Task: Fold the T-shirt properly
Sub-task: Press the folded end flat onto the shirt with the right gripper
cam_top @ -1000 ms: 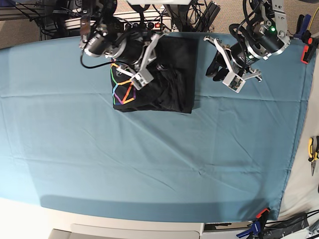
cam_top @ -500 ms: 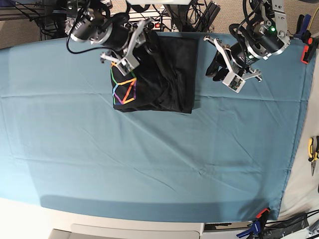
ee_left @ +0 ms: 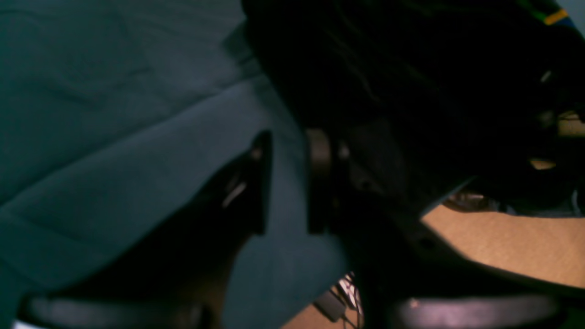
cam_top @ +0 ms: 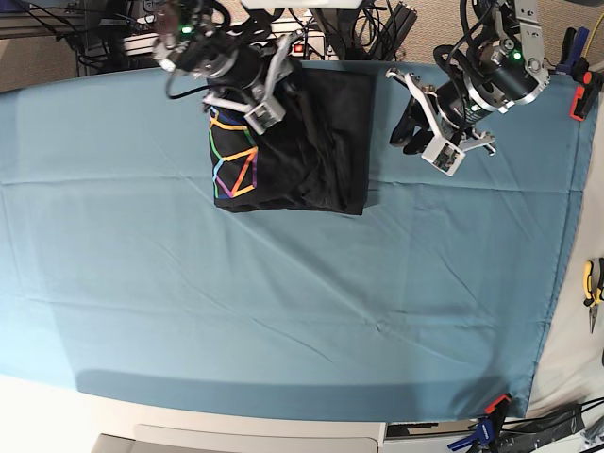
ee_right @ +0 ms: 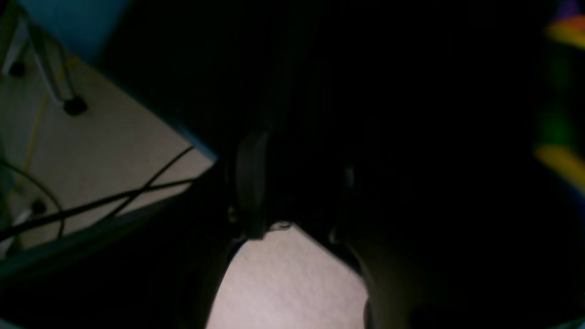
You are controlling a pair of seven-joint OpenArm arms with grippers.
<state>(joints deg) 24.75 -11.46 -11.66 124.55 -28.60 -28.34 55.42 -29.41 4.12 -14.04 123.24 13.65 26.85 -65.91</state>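
Since the earlier frame we note the right pincer [cam_top: 274, 90] shifted back over the folded black cotton T-shirt [cam_top: 311, 151], jaws parted, holding nothing; left pincer [ee_left: 288, 183] part-open, empty.

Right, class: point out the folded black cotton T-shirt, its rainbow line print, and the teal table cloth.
black cotton T-shirt [cam_top: 326, 142], base view, plain middle.
rainbow line print [cam_top: 234, 162], base view, orange-edged polygon.
teal table cloth [cam_top: 283, 302], base view, bare centre.

A teal cloth [cam_top: 283, 302] covers the table. Off its right edge lie pliers [cam_top: 593, 288]; clamps [cam_top: 488, 415] grip its near-right corner.
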